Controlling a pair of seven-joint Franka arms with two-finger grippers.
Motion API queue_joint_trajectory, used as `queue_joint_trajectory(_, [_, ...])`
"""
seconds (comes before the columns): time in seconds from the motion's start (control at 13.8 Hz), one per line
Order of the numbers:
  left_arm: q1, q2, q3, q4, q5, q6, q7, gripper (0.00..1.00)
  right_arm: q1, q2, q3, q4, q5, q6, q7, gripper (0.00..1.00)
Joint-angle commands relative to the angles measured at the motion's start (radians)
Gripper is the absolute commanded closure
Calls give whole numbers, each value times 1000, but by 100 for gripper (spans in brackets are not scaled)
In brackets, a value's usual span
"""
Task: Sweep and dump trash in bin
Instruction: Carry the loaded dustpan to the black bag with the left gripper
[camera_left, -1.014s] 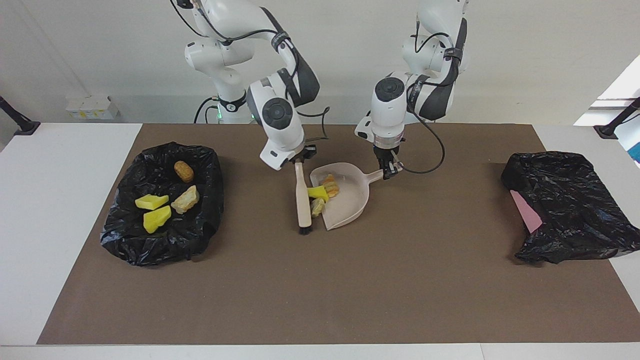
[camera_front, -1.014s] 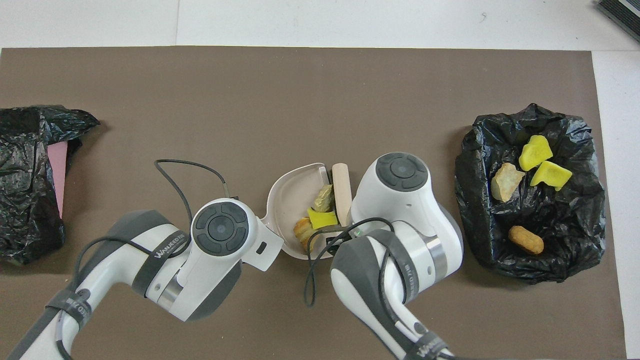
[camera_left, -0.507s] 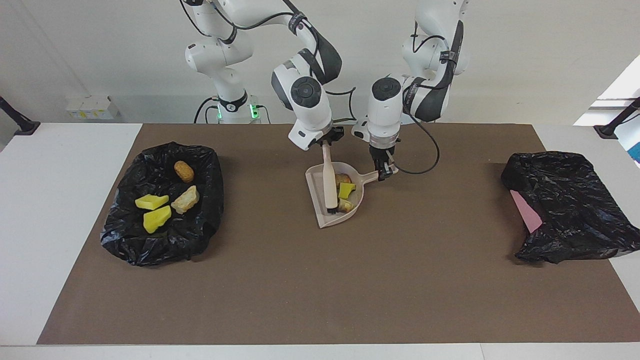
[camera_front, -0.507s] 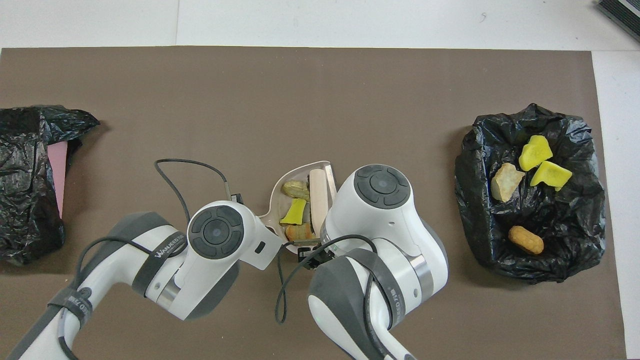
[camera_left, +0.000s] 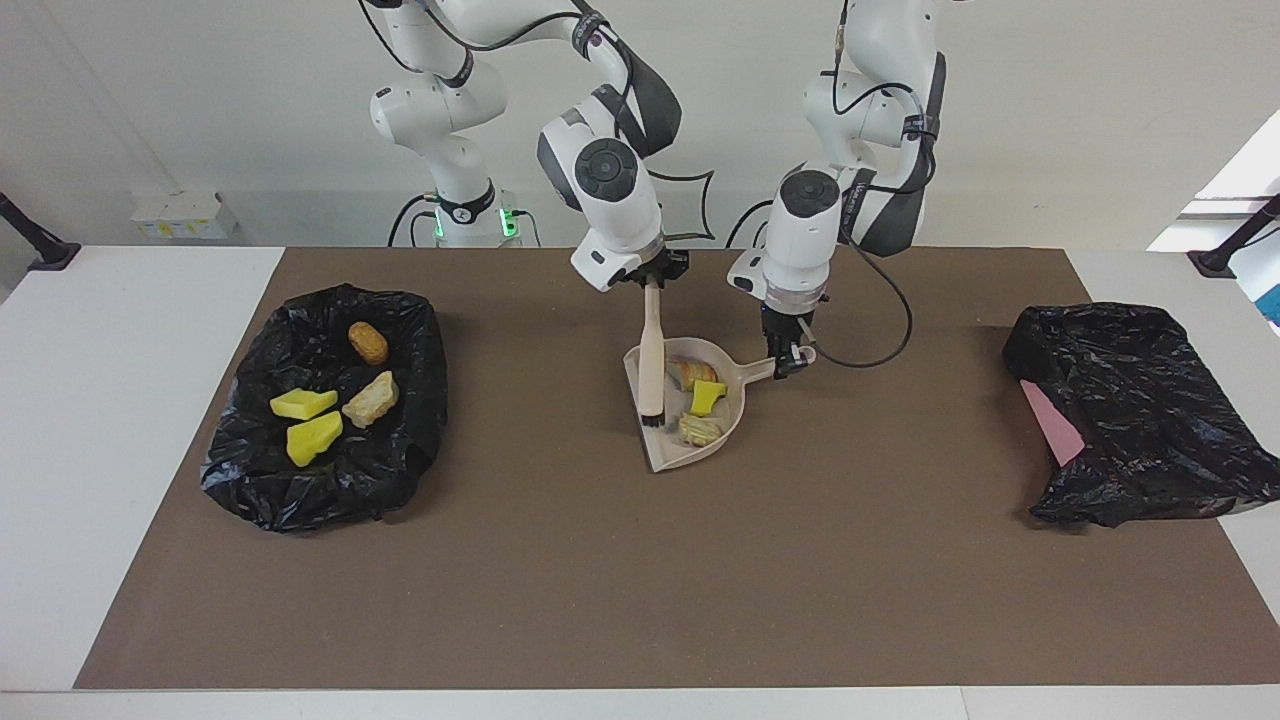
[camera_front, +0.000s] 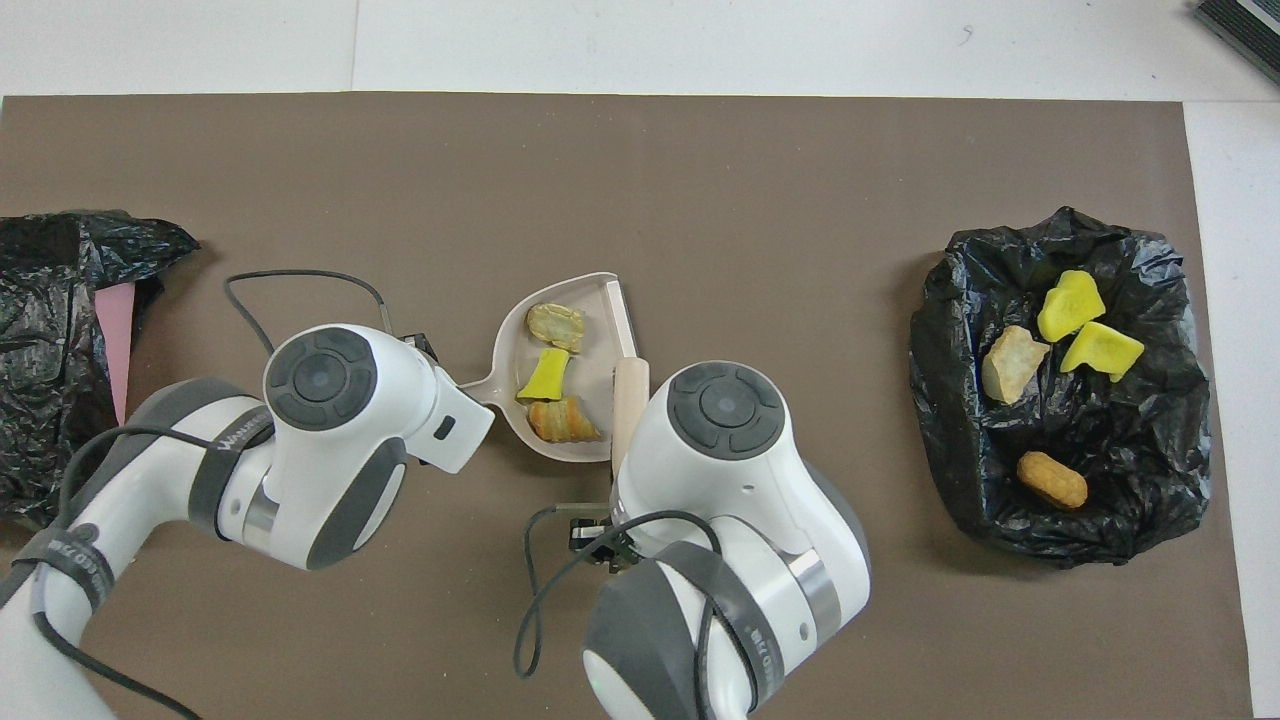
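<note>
A beige dustpan (camera_left: 672, 452) (camera_front: 592, 345) sits mid-table with its mouth toward the right arm's end. In it lie three pieces of trash: an orange-brown lump (camera_left: 692, 372) (camera_front: 563, 420), a yellow chunk (camera_left: 707, 396) (camera_front: 545, 375) and a tan lump (camera_left: 700, 430) (camera_front: 556, 322). My left gripper (camera_left: 790, 358) is shut on the dustpan's handle. My right gripper (camera_left: 652, 280) is shut on the top of a beige brush (camera_left: 651, 350) (camera_front: 630, 390), which slants well over with its dark bristles at the pan's mouth. The bin (camera_left: 250, 470) (camera_front: 1150, 440), lined with a black bag, holds several more pieces of trash.
A second crumpled black bag (camera_left: 1130, 410) (camera_front: 50, 350) with a pink sheet showing lies at the left arm's end of the brown mat. The left arm's cable (camera_left: 880, 340) loops over the mat beside the dustpan.
The brush has swept the three pieces from the pan's mouth deep into the pan and stands more upright. The dustpan has shifted away from the robots, toward the left arm's end.
</note>
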Motion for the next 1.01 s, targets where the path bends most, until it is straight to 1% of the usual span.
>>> queue_joint_trajectory(0.0, [92,13,-4,82,-76,-50,147,100,64,-82,1,-89,-38,45,36,100])
queue_joint_trajectory(0.14, [139,16,-4,142,-87,-110,208,100,117,-131,1,-167,-70,113,64,100])
queue_joint_trajectory(0.29, [188,16,-4,189,-88,-155,254,100,129,-162,1,-221,-81,156,81,100])
queue_joint_trajectory(0.43, [240,16,-6,234,-88,-210,292,100,131,-163,4,-226,-81,174,84,100])
queue_joint_trajectory(0.58, [288,13,-6,267,-90,-250,352,100,179,-165,4,-232,-81,179,131,100])
queue_joint_trajectory(0.8, [372,18,-4,338,-120,-322,461,100,273,-160,4,-286,-81,274,215,100])
queue_joint_trajectory(0.94, [408,48,-6,413,-119,-385,482,100,328,-139,4,-318,-82,358,277,100])
